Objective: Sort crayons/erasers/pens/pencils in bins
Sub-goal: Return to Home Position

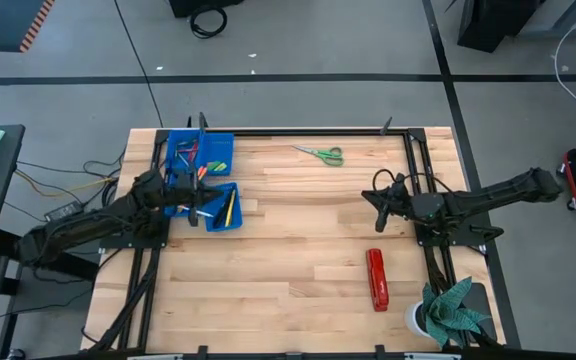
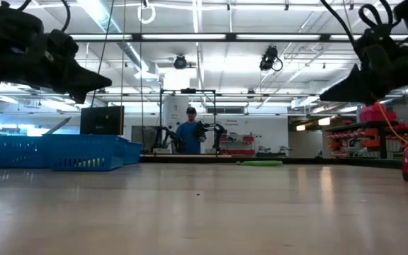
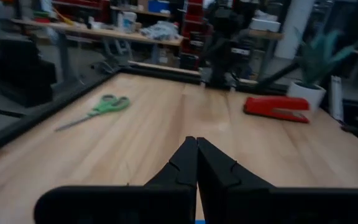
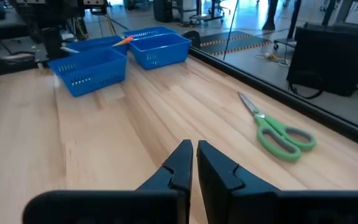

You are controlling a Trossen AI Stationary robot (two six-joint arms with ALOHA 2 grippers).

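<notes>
Left gripper (image 3: 194, 144): fingers pressed together, empty, raised over the bins.
Right gripper (image 4: 193, 148): fingers together, empty, above the table (image 1: 298, 250).
Bins (image 4: 95, 76): clustered under the left gripper, far ahead of the right one.
Scissors (image 4: 278, 134): just ahead of the right gripper.

We see the bright-blue bins (image 1: 226, 146) upright and clustered together at the table's far left corner, mesh-walled, a yellow pencil (image 1: 227, 208) lying slanted in the nearest right-hand bin, an orange pencil (image 4: 123, 40) tip jutting above a rim, other contents too small to identify
</notes>
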